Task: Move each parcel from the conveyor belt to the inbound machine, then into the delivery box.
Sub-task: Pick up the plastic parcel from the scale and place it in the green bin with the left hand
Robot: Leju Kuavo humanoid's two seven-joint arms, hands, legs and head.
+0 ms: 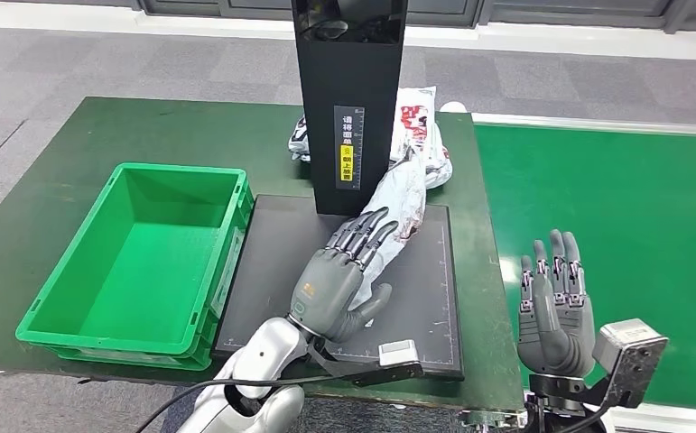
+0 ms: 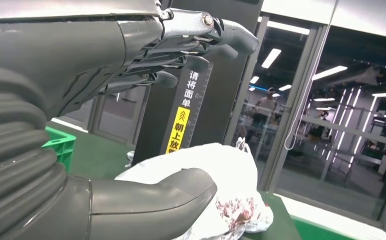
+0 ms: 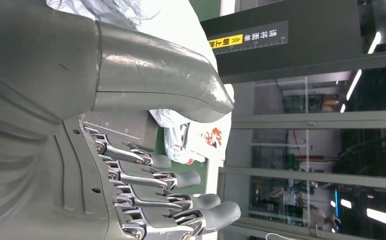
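Left robot hand [image 1: 348, 271] lay over the near end of a white poly-bag parcel [image 1: 402, 200] on the black platform [image 1: 430, 298] of the inbound machine; fingers [image 1: 362, 233] stretched along the bag, thumb [image 2: 150, 197] out to the side, so not clamped, holding nothing firmly as far as visible. Right robot hand [image 1: 556, 307] was raised w/ fingers spread and apart, empty, at the bench [image 1: 73, 180] edge beside the conveyor belt [image 1: 615, 207]. Parcel leaned from the platform up toward the machine's black column [image 1: 351, 99], reddish print on it. Second white parcel [image 1: 425, 126] sat behind the column on the bench. Green delivery box [image 1: 64, 298] was just left of the platform, nothing inside. Judgement: bag looked soft, crinkly, light, prob slippery film; likely sags if lifted by one end, so pinch mid-body w/ thumb under, fingers over, gathering slack film.
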